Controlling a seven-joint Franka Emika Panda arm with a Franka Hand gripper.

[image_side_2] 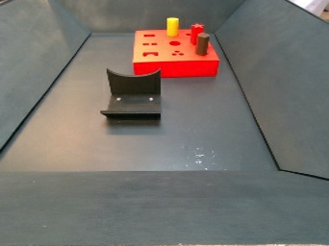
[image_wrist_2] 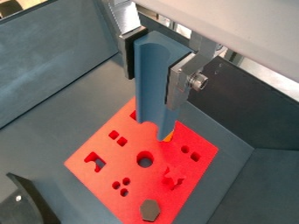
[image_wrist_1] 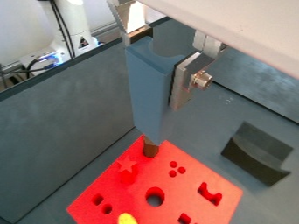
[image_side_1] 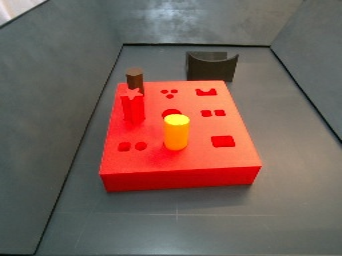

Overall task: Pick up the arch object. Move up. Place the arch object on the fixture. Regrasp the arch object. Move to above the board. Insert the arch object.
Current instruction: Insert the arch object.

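In both wrist views my gripper (image_wrist_1: 158, 66) (image_wrist_2: 155, 74) is shut on the slate blue-grey arch object (image_wrist_1: 149, 96) (image_wrist_2: 155, 87). The piece hangs upright between the silver fingers, its lower end well above the red board (image_wrist_1: 105, 197) (image_wrist_2: 117, 157). The board also shows in both side views (image_side_1: 187, 165) (image_side_2: 193, 65), with shaped holes in its top. The dark fixture (image_wrist_1: 257, 150) (image_side_1: 210, 66) (image_side_2: 131, 94) stands on the floor apart from the board and is empty. Neither side view shows the gripper or the arch object.
A yellow cylinder (image_side_1: 175, 131) (image_side_2: 171, 26), a red star-shaped peg (image_side_1: 132, 105) (image_side_2: 202, 43) and a brown hexagonal peg stand in the board. Dark grey walls enclose the floor on all sides.
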